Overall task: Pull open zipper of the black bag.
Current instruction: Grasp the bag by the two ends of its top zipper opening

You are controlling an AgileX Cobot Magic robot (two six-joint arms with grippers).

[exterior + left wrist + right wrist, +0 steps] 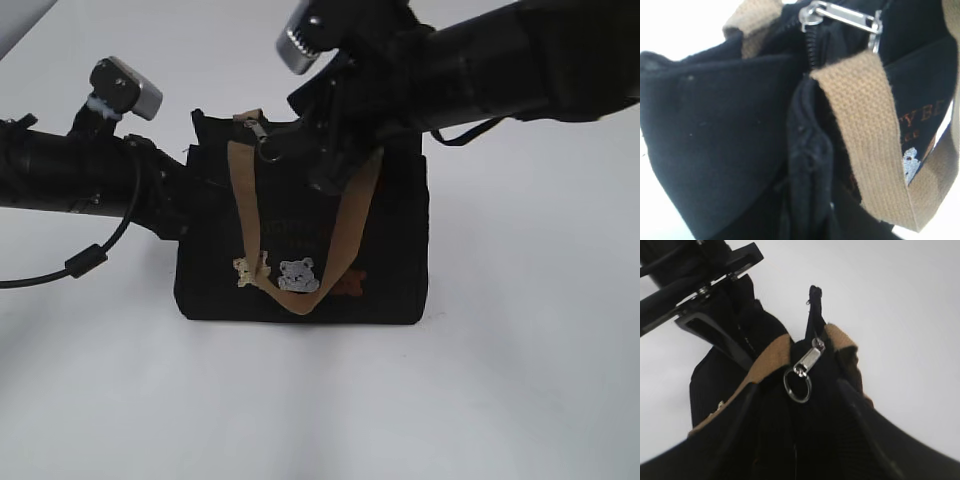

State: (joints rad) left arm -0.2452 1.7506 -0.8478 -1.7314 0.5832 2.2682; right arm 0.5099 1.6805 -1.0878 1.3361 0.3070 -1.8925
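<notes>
- Left arm (90, 175): you see it enter from the left edge of the exterior frame, level with the bag's upper half. Its gripper is buried against the bag's left end and not visible as such. Judged from the bunched cloth filling the left wrist view, the fingers stand narrow and appear pinched on fabric at that end; the contact itself you cannot see.
- Black bag (395, 265): it stands upright at centre frame on the white table (520, 400), tan handle (345, 235) draped down its front, bear patch (298, 275) low on the front panel.
- Zipper pull (809, 361): metal tab with a ring (797, 385) hanging from it, at the left end of the bag's top edge. The zip line runs left to right across the exterior frame, so the pull's travel is toward the right.
- Right gripper (335, 165): it comes down from the upper right and hangs over the bag's top, right of the pull. In the right wrist view the fingers stand moderately wide, holding nothing, with the ring between and ahead of them. This arm is the nearer one to the pull.
- Room: open table lies right of and in front of the bag. The handle loops beside the pull and could snag a closing finger.
</notes>
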